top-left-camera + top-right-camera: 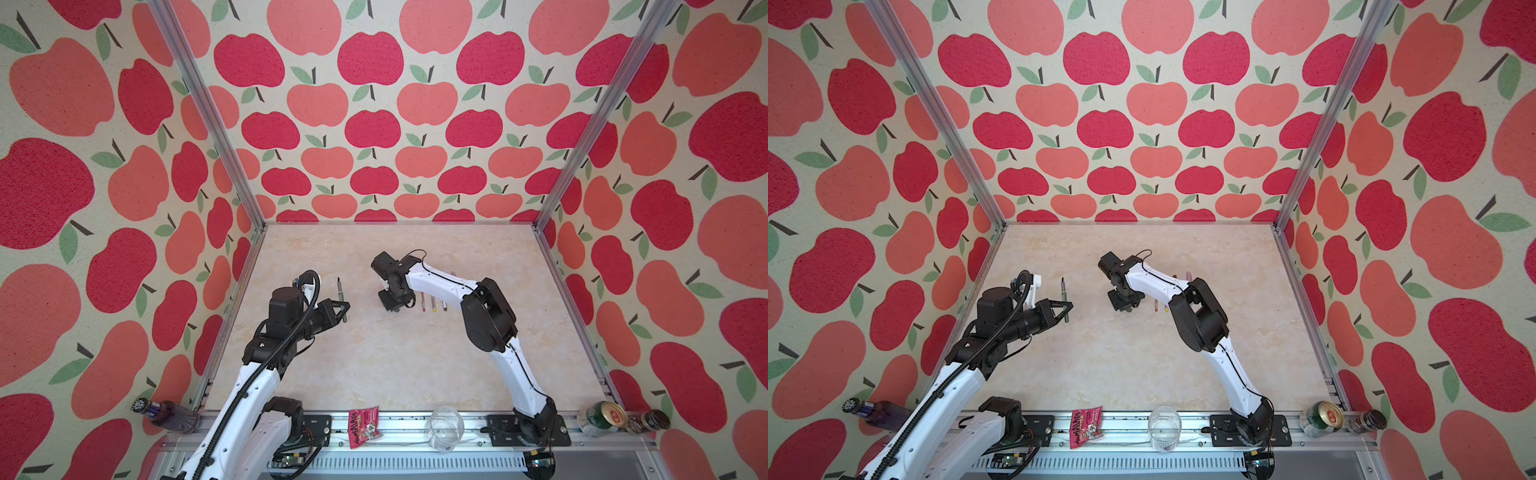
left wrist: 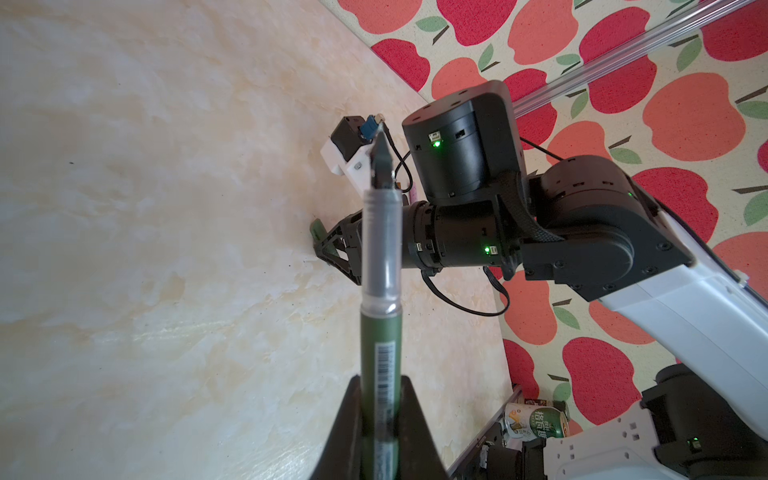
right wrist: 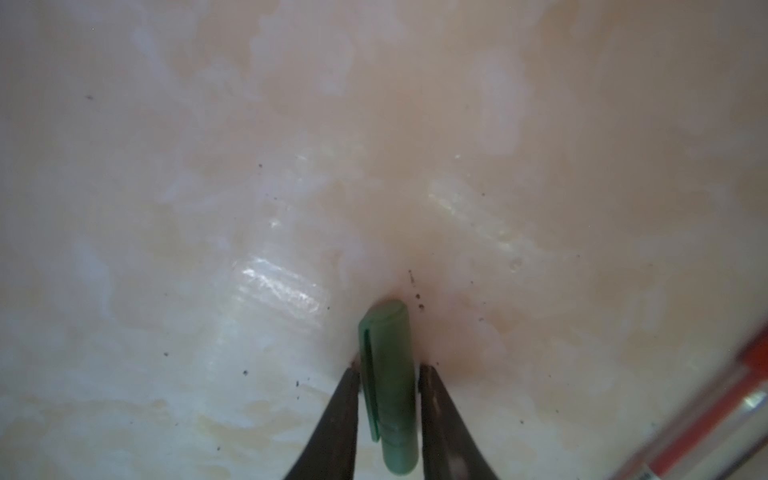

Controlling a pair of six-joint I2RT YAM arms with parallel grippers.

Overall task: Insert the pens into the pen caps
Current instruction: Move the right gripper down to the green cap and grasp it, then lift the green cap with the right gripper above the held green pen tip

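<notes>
Left gripper (image 1: 345,307) clamps one dark green pen (image 1: 341,295); right gripper (image 3: 388,370) is closing on one green cap (image 3: 388,345), three pens (image 1: 433,304) just beside that gripper.

green pen (image 1: 342,300): uncapped, dark tip towards the far wall; held near its back end by left gripper (image 1: 346,308) (barcode on the barrel).
green cap (image 3: 388,374): lies flat on table (image 3: 166,208), between the fingers of right gripper (image 3: 388,368).
other pens: red pen (image 1: 423,300), yellow-end pen (image 1: 433,304) and brown-end pen (image 1: 444,305) lie parallel, side by side; lilac pen (image 1: 1188,275) is farther back, mostly hidden.

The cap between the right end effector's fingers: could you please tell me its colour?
Green; the cap shows best in the right wrist view.
</notes>
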